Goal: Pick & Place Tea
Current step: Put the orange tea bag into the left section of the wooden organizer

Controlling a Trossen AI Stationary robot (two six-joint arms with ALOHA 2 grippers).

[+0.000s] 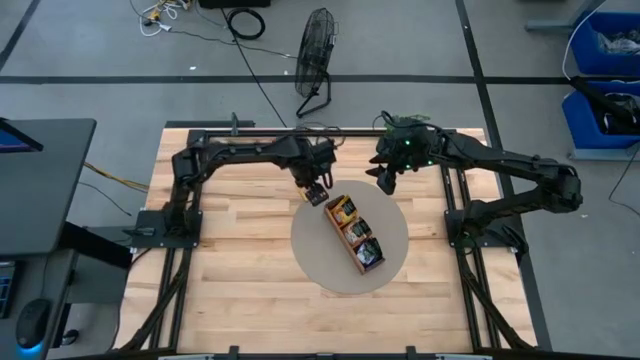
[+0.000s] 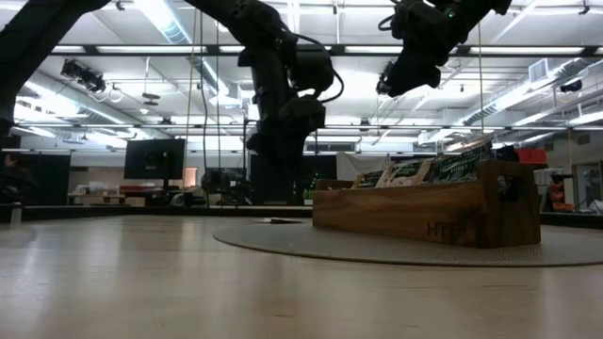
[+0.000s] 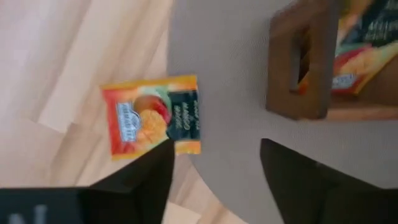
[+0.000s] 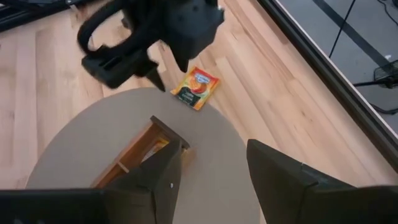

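One orange-yellow tea sachet (image 3: 152, 115) lies flat across the far-left rim of the round grey-beige mat (image 1: 392, 222), partly on the wooden table; the right wrist view shows the sachet (image 4: 196, 87) too. My left gripper (image 3: 214, 168) hovers open just above it, one finger by the sachet's edge and the other over the mat. Several more sachets (image 1: 343, 209) stand in the long wooden tray (image 1: 352, 247) on the mat. My right gripper (image 4: 214, 180) is open and raised beyond the tray's far end (image 2: 415, 47).
The tray (image 2: 424, 212) lies slantwise on the mat, its far end (image 3: 298, 68) close to the loose sachet. A black frame runs round the table's far and side edges (image 1: 300, 132). Bare wood lies near and left of the mat (image 1: 240, 260).
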